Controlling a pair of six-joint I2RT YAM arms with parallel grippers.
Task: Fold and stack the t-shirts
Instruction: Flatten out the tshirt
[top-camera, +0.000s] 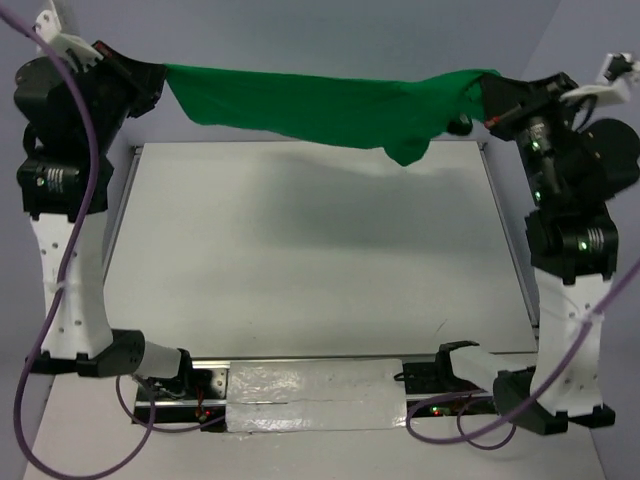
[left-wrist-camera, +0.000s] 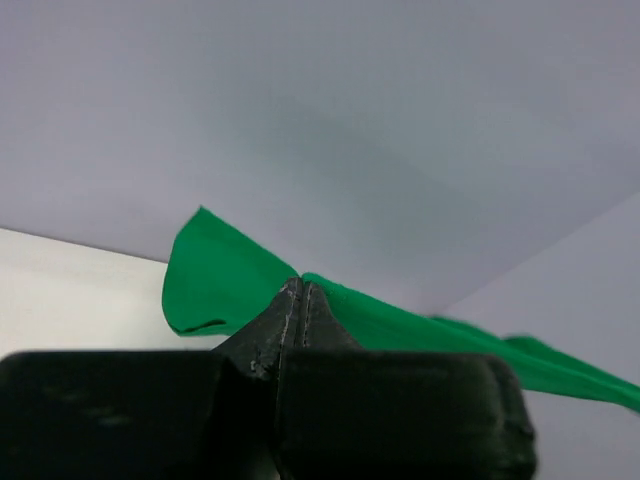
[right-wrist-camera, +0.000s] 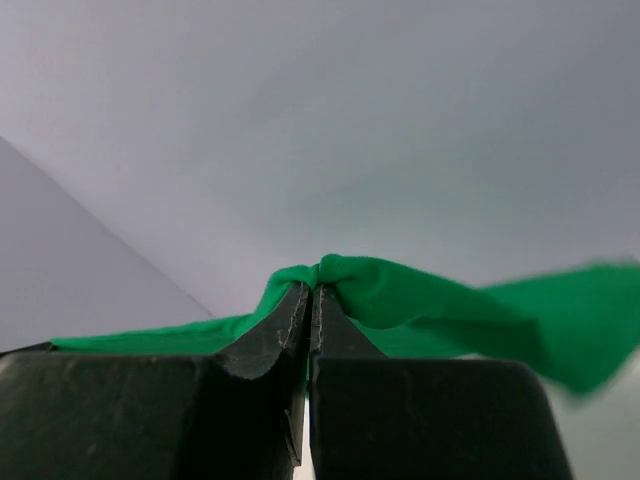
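Both arms reach high over the far edge of the white table (top-camera: 300, 260). The plain bright green fabric t-shirt (top-camera: 330, 105) hangs stretched between them, left tool (top-camera: 158, 78) and right tool (top-camera: 488, 100) each clamped on an end.

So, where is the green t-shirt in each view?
Top external: the t-shirt hangs across the top, between the left gripper and the right gripper.
Left wrist: lower centre to right.
Right wrist: centre to right.
Shared landmark: the cloth pinched by each gripper.

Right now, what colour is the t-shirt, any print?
Plain bright green t-shirt, no print visible; clearest in the top external view.
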